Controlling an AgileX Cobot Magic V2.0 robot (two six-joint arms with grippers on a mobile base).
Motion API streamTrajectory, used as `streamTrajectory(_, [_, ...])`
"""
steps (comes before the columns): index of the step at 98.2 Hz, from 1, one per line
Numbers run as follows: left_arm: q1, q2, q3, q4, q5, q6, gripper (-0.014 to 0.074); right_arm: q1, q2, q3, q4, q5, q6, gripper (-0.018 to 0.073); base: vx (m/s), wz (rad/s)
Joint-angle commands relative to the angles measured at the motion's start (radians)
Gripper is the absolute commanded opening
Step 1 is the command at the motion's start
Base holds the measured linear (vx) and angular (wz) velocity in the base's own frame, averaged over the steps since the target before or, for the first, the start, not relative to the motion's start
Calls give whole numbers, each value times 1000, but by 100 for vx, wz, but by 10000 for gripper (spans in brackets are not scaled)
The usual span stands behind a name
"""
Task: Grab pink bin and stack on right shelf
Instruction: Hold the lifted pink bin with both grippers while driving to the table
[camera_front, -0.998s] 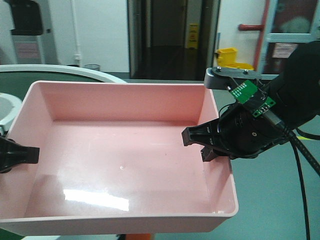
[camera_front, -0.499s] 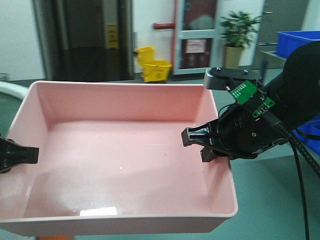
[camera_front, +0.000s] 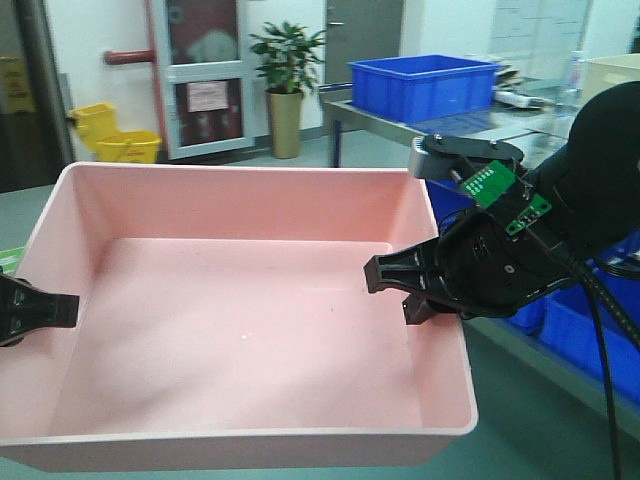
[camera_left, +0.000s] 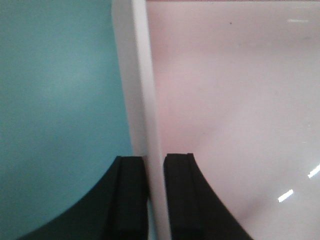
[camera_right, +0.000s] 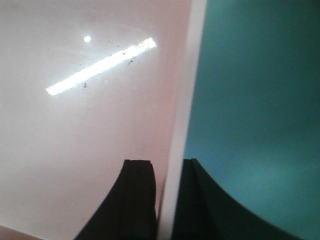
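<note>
Fig. 1. My left gripper (camera_left: 155, 172) pinches the left wall of the pink bin (camera_front: 250, 205); my right gripper (camera_right: 167, 172) pinches its right wall. The bin hangs level between the 2, above the green floor (camera_left: 60, 75).

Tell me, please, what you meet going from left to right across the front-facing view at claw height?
Black left claw → wide, shallow pale-pink plastic bin → black right claw.
</note>
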Motion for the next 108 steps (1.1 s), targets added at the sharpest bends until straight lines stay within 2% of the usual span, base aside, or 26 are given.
streamTrajectory(1, [0,-28,-32,18,-79,16,-5,-16,-47,-33,-61,-56,-25,-8,28,-46])
streamTrajectory(42, [0,-28,-32,18,-79,16,-5,-16,-47,-33,-58,-56,-25,-8,32,-19])
streamTrajectory(108, [0,-28,-32,18,-78,16,-5,-16,-47,-33,-58,-57,-25,-8,44,23])
